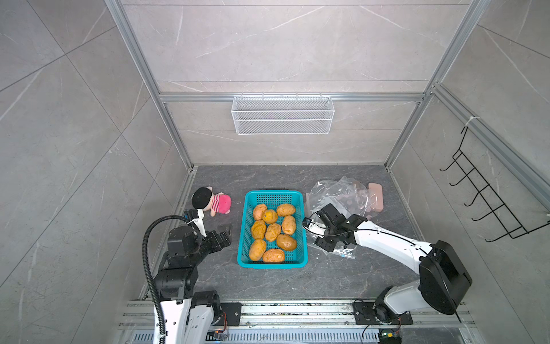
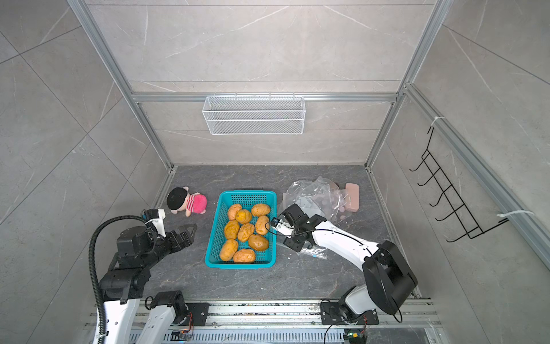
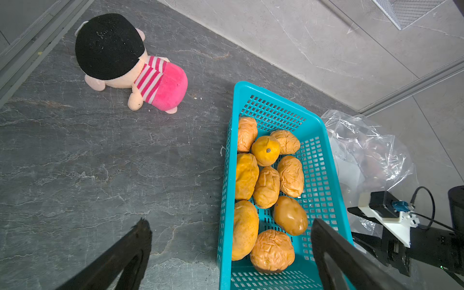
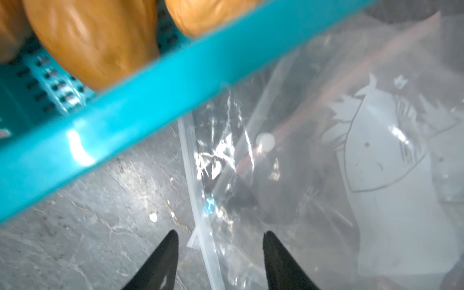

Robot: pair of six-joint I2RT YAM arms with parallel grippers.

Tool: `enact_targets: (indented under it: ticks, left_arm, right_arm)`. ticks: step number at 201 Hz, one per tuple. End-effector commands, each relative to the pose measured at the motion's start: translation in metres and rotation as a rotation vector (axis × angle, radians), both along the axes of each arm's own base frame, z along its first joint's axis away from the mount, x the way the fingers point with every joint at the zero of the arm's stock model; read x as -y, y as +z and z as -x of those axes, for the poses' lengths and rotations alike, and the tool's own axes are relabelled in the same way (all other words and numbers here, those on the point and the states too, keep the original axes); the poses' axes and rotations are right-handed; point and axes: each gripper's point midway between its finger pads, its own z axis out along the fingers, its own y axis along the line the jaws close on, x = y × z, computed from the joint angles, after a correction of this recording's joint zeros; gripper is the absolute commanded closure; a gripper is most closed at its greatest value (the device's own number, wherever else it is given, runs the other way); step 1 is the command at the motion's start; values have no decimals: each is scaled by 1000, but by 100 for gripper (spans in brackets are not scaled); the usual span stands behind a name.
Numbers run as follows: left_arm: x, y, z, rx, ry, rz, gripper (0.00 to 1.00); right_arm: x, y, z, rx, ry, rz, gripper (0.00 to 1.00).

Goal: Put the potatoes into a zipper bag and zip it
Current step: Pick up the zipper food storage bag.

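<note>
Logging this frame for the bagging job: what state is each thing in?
potatoes: all in the basket, none bagged
basket: upright, holding the potatoes
zipper bag: crumpled beside the basket, holds no potatoes
left gripper: fingers open, empty
right gripper: fingers open, astride the bag's zip edge
doll: lying face down
wire rack: empty

A plush doll lies left of the teal basket, a pink block far right.

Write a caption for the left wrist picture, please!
Open left gripper hovers near a teal basket of wrinkly potatoes, with a pink plush doll lying on the grey table.
</note>
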Motion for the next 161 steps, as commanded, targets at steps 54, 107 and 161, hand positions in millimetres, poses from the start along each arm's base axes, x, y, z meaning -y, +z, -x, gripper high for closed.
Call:
enact_targets:
  ticks: [54, 107, 161]
  left_arm:
    - [1, 1, 0, 12, -18, -25, 0]
    - [2, 1, 1, 15, -21, -29, 0]
    - [4, -1, 1, 10, -33, -31, 0]
  right_arm:
    - [39, -24, 26, -95, 63, 215, 39]
    - [33, -54, 24, -148, 61, 231, 45]
    - [35, -78, 25, -175, 55, 257, 51]
